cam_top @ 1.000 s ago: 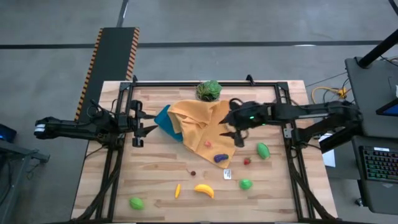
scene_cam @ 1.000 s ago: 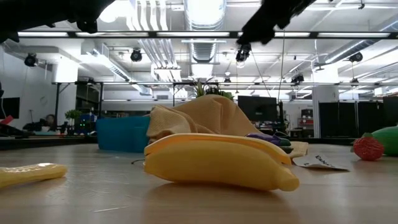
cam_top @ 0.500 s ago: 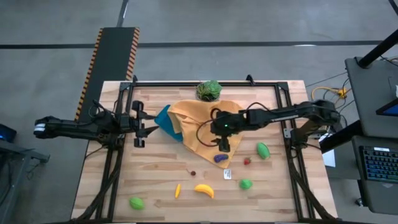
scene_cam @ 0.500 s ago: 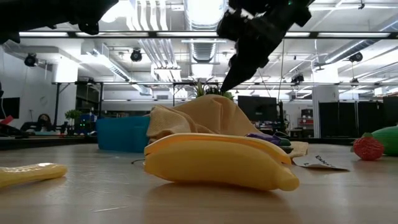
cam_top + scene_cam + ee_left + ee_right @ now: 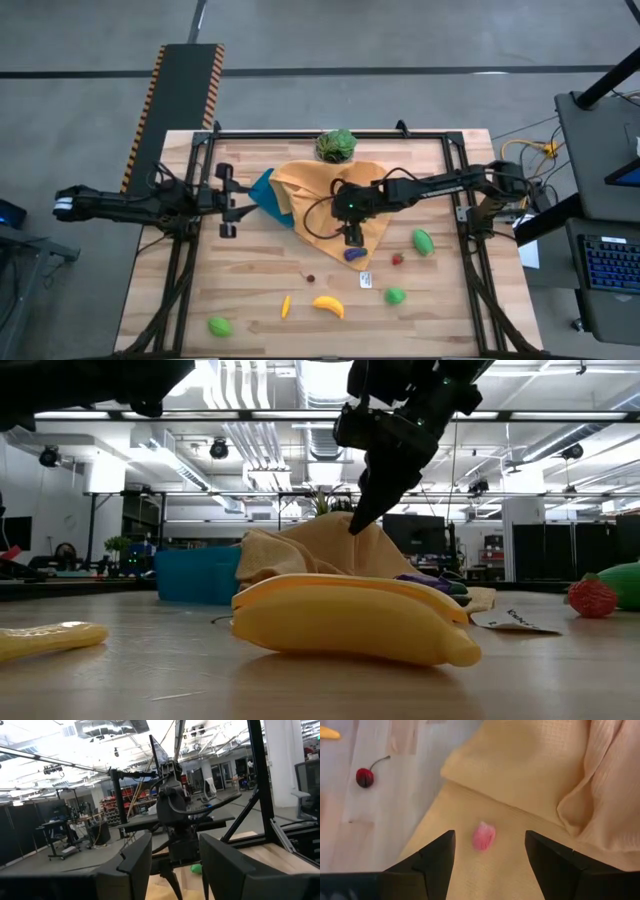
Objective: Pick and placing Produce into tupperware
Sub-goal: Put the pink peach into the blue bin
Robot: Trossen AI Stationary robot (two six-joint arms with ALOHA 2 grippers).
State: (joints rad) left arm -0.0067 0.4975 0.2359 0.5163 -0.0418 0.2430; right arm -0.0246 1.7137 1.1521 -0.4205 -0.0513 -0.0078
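An orange-yellow cloth [image 5: 325,200], woven and rumpled into soft folds, is lying mid-tabletop [image 5: 250,290] on pale wood planks, partly draping the blue-teal tupperware [image 5: 263,192], whose rounded plastic corner is sticking out on the cloth's side toward the left arm. The right gripper [image 5: 355,233] is hovering over the cloth's near edge, its arm stretching level across the tabletop and its wrist pointing down; its fingers are spread wide with nothing between them (a small pink rounded piece [image 5: 483,836] is sitting on the cloth right under the gap). A glossy purple piece is lying on the cloth's near corner; just beyond the cloth's edge, a tiny dark-red cherry [image 5: 364,777] with a thin stem, a smooth curved banana [image 5: 328,305] and green oval pieces [image 5: 423,241] are lying scattered. The left gripper [image 5: 228,202] is waiting beside the tupperware, fingers parted and empty.
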